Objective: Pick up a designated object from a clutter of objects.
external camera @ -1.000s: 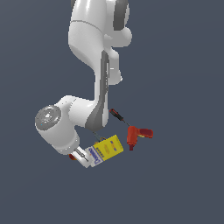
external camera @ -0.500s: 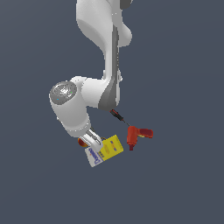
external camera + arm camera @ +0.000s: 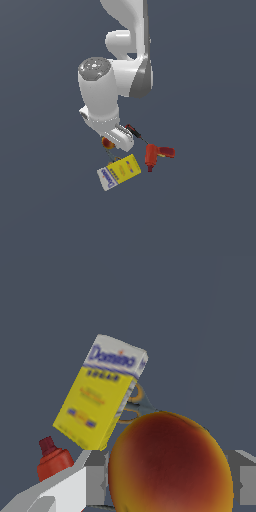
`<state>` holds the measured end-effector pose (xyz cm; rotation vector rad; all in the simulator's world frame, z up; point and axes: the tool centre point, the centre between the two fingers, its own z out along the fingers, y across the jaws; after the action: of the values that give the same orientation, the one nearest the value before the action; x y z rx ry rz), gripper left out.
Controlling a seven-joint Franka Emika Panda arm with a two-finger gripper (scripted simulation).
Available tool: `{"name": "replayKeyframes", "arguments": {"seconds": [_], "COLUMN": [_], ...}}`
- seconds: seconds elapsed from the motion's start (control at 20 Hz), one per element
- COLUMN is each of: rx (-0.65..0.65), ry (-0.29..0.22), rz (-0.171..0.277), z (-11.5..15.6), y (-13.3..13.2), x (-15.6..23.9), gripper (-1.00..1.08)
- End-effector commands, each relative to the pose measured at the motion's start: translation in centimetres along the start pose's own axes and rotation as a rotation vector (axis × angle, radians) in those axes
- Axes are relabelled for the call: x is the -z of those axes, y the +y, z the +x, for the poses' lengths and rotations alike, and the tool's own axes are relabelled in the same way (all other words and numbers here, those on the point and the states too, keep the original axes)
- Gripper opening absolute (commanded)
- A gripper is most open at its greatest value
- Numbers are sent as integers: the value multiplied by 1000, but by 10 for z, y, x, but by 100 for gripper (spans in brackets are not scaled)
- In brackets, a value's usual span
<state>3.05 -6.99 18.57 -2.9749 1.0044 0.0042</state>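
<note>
The designated object, a small orange-yellow ball with red patches (image 3: 106, 143), sits between my gripper's (image 3: 113, 142) fingers, above and beside the clutter. In the wrist view the ball (image 3: 170, 463) fills the space between the two grey fingers (image 3: 62, 490), which are shut on it. The clutter lies under and past it: a yellow-and-white box (image 3: 119, 171) (image 3: 102, 393), a red power drill (image 3: 156, 154) (image 3: 52, 461), a red-and-black screwdriver (image 3: 134, 131), and a thin grey tool (image 3: 134, 406) partly hidden behind the box.
The white arm (image 3: 112, 85) hangs over the clutter from the top of the exterior view. Everything rests on a plain dark grey surface (image 3: 50, 210) with no visible edges.
The gripper has risen and swung toward the exterior view's right, from beside the box's lower left end to above it, carrying the ball. The box, drill and screwdriver have not moved.
</note>
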Motion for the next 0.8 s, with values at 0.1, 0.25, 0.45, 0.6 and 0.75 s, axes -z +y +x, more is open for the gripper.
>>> {"name": "replayKeyframes", "arguments": {"seconds": [0.1, 0.25, 0.45, 0.6, 0.75], "rx": [0, 0, 0, 0, -1], "ry": [2, 3, 4, 5, 6], "rz": [0, 0, -2, -3, -4], "z": [-34, -57, -87, -112, -136], "y": [-5, -8, -13, -17, -21], "x": [28, 46, 71, 91, 112], "gripper": [-100, -100, -100, -100, -100]}}
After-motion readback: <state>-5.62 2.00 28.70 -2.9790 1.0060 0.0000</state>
